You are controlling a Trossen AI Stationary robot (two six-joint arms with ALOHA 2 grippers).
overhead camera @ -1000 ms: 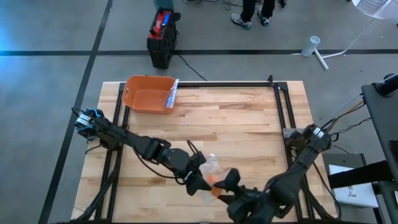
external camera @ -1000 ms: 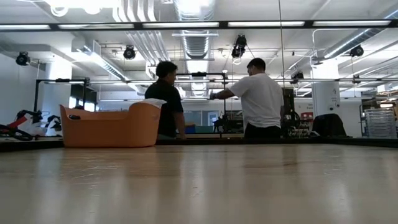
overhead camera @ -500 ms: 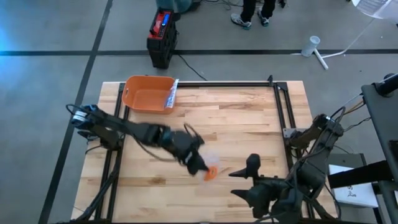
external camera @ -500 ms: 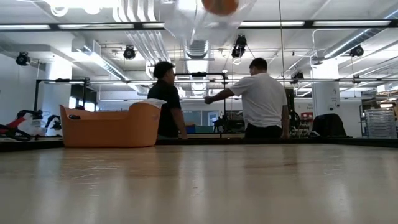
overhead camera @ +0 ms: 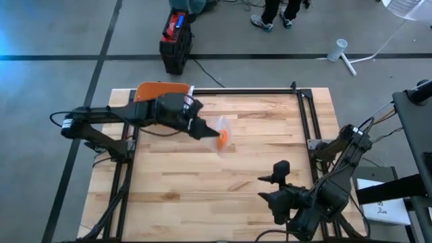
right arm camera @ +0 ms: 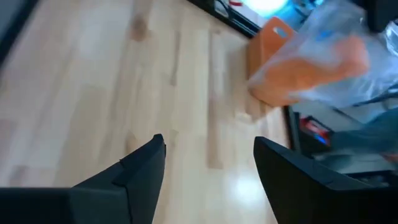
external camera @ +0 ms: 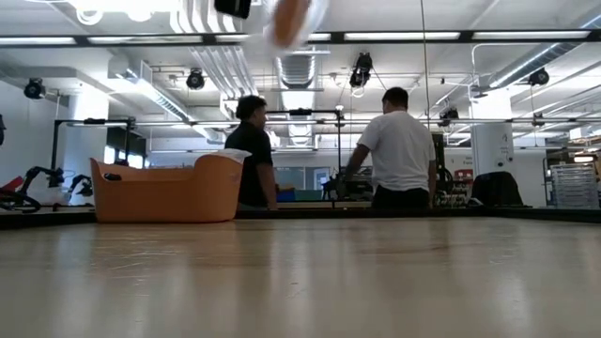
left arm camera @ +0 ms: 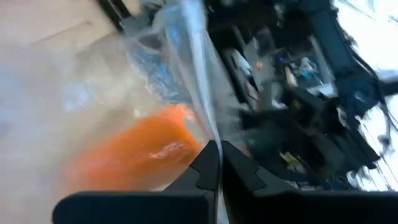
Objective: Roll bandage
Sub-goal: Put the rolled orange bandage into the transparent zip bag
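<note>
A clear plastic bag (overhead camera: 220, 128) with an orange bandage roll (overhead camera: 223, 138) inside it is held in the air over the table's middle, toward the far side. My left gripper (overhead camera: 202, 129) is shut on the bag, just right of the orange bin (overhead camera: 156, 90). The bag also shows blurred at the top of the low view (external camera: 289, 19) and in the right wrist view (right arm camera: 342, 50). My right gripper (overhead camera: 273, 190) is open and empty near the table's front right, with its fingers spread wide in the right wrist view (right arm camera: 208, 163). My left gripper pinches the bag's clear film (left arm camera: 200, 106) between its two shut fingertips (left arm camera: 208, 163). The orange roll (left arm camera: 134, 158) lies in the bag beside the fingers. The bag is lifted clear of the table and trails from the fingers toward the table's right.
The orange bin stands at the far left corner, partly under my left arm, with a white packet (overhead camera: 187, 101) at its right rim. A black frame rail (overhead camera: 305, 121) runs along the table's right side. Two people stand beyond the far edge (external camera: 394, 150).
My left gripper has risen and swung from the table's near middle toward the far left and the bin, carrying the bag clear of the table. My right gripper has drawn away from the bag toward the right.
</note>
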